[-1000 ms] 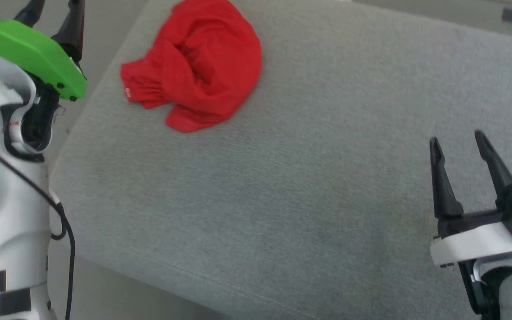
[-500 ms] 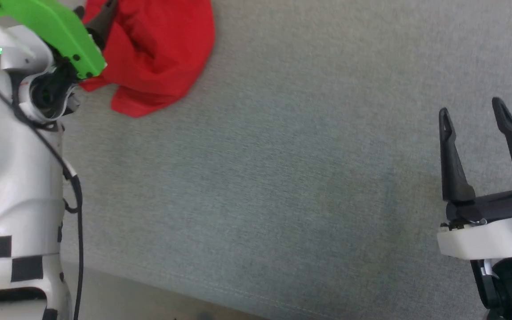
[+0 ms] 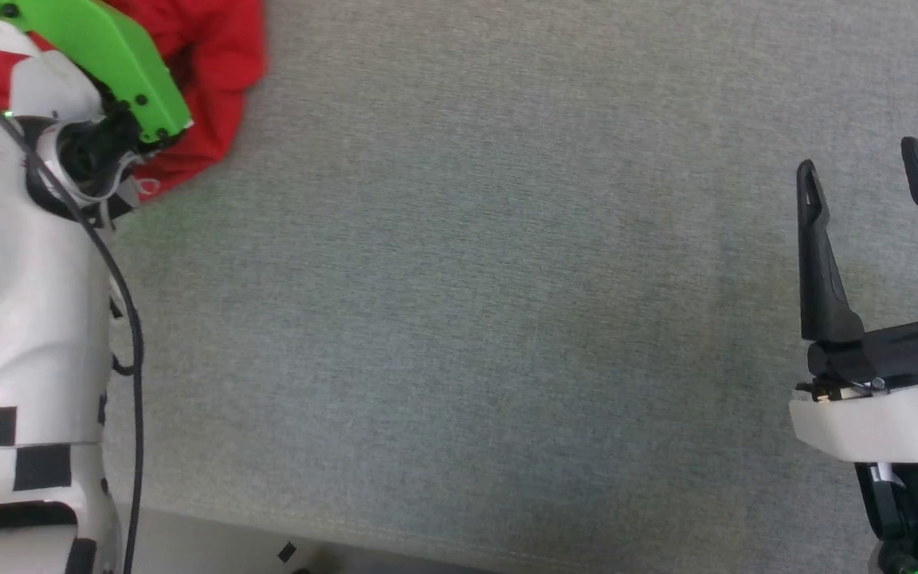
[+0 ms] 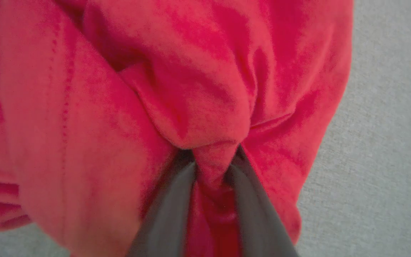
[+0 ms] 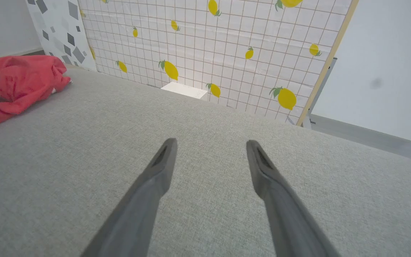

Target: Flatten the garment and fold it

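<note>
The garment (image 3: pixel 220 48) is lying bunched at the worktop's (image 3: pixel 459 319) left side; the left gripper (image 4: pixel 212 160) is pinching a fold of it. The right gripper (image 5: pixel 209 146) is hovering with jaws spread, well apart from it.

Garment (image 3: pixel 224 56): red, crumpled into a loose, deeply creased heap, not flattened. It lies at the left edge of the grey fabric worktop (image 3: pixel 467 279). A line of stitching is seen along one fold. One raised fold is pinched between the left pincer (image 4: pixel 212 159) fingers.

garment (image 4: pixel 209 89) of soft matt cloth, surface (image 3: pixel 467 319) of coarse-woven grey fabric
</note>
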